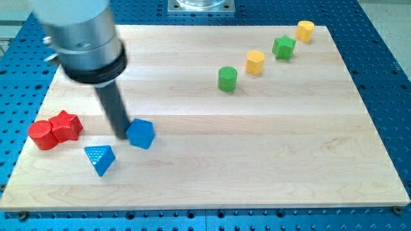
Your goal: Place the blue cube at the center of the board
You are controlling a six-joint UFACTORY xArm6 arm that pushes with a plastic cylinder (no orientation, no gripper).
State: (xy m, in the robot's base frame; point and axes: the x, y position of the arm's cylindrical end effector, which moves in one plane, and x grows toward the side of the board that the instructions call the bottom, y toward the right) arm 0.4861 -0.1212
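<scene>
Eight blocks lie on the worktop (192, 173). At the far left sit a red cylinder (42, 135) and a red star (66, 126), touching each other, out of the working path. Just right and nearer, a blue pyramid (100, 158) lies apart from them. Next comes my tip (122, 136), pressed against the left face of the blue cube (140, 134); that side is the correct one to push from, since the board's centre lies to the cube's right and slightly farther off. No jaws are fitted: the arm ends in a plain rod that holds nothing and can only shove. The cube stands in the left third of the board, well short of centre, so I judge the task barely begun. Further right, a diagonal row climbs toward the far right corner: green cylinder (227, 78), yellow cylinder (255, 61), green star (284, 47), yellow cylinder (305, 29). All stand well apart from the cube's likely path.
</scene>
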